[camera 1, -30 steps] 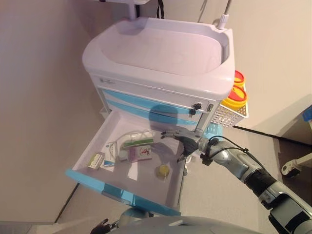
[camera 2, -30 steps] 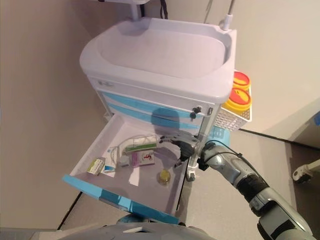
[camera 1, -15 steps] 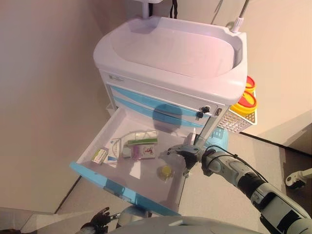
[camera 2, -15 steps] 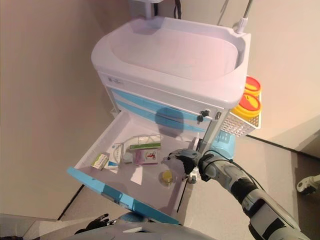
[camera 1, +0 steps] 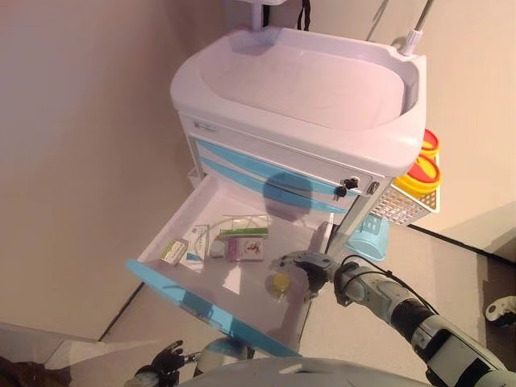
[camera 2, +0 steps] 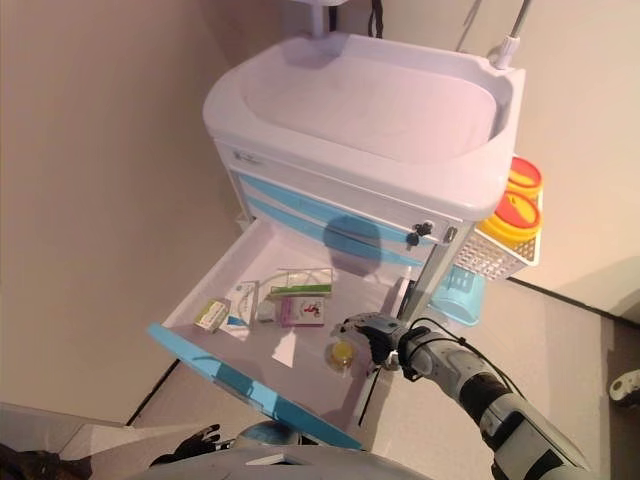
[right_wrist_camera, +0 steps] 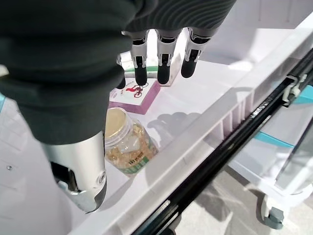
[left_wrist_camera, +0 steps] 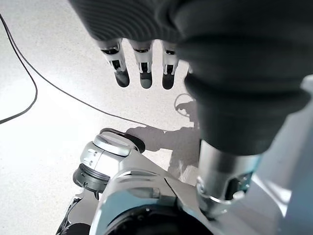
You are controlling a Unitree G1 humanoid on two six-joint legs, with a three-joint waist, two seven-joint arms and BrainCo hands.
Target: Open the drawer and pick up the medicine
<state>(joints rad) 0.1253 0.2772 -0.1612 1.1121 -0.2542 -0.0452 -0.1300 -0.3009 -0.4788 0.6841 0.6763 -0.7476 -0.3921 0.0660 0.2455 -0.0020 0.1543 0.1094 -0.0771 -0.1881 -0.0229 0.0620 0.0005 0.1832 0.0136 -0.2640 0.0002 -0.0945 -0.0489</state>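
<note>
Drawer (camera 1: pixel 190 300): pulled open.
Right hand (camera 2: pixel 366 331): fingers relaxed, empty, above capsule bottle (right_wrist_camera: pixel 125 141), seen close up and from afar.
Left hand (left_wrist_camera: pixel 142 63): released, over floor.

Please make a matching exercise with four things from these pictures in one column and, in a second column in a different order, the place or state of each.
Things:
1. bottle
2. pink box
3. right hand
4. left hand

Places or states:
A. hangs low over the floor, holding nothing
B. lies flat in the middle of the open drawer
C. open, just above the bottle
D. lies near the drawer's right wall

Pairs: 1-D, 2-B, 3-C, 4-A
</note>
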